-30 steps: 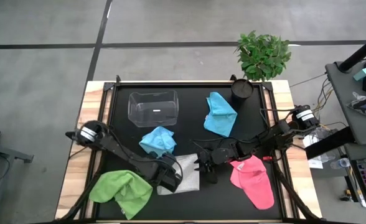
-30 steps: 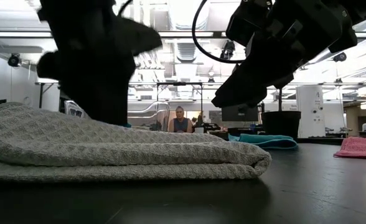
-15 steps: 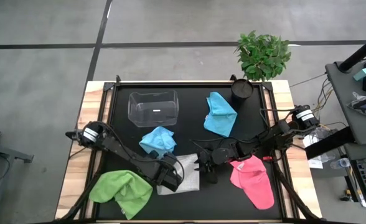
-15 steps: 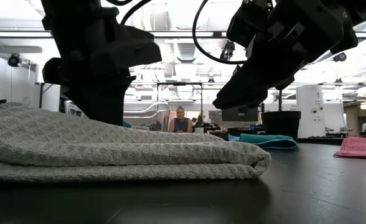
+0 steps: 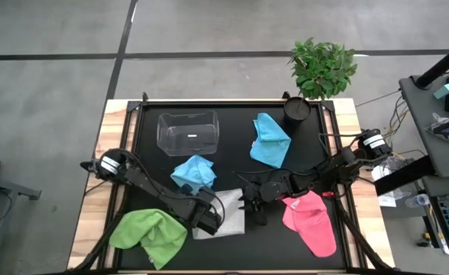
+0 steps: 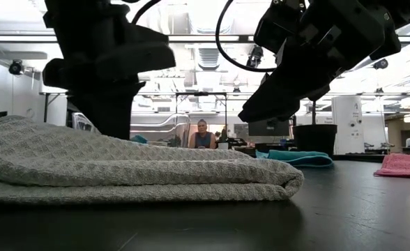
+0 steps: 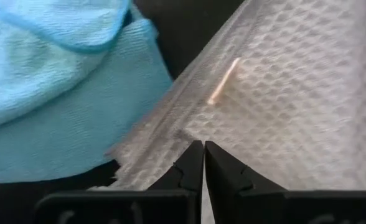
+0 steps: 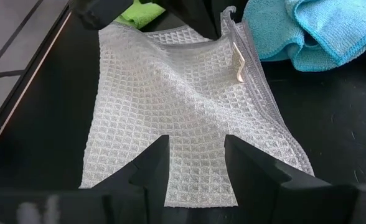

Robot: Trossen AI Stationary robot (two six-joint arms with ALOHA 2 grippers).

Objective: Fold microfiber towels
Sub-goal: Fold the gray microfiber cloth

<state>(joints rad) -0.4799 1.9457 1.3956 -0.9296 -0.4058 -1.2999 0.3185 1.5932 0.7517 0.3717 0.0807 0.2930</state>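
A pale grey-white towel (image 5: 232,210) lies folded flat on the black table, near the front middle. A small tag (image 8: 238,62) sits on its top. My left gripper (image 7: 203,152) is at the towel's left edge, pointing steeply down, and is shut on it. My right gripper (image 8: 195,165) hangs open above the towel's right part, clear of it in the low view (image 6: 257,111). A light blue towel (image 5: 194,174) lies crumpled just beyond the grey-white one. A lime green towel (image 5: 148,235), a pink towel (image 5: 310,221) and a second light blue towel (image 5: 270,140) lie around them. My left gripper pinches the grey-white towel's hemmed left edge (image 7: 184,138) between its two fingertips. It comes from above, slanting down. Whether it has one layer or several, I cannot tell. The towel stays flat on the table, slack.
A clear plastic tub (image 5: 188,131) stands at the back left. A dark pot (image 5: 295,109) stands at the back right, with a green plant (image 5: 322,67) just beyond the table. Bare black table lies between the tub and the far blue towel. A person sits far back in the room (image 6: 203,134).
In the low view my left hand's outline has shifted a little in place over the grey-white towel's left edge. The towel lies as it did.
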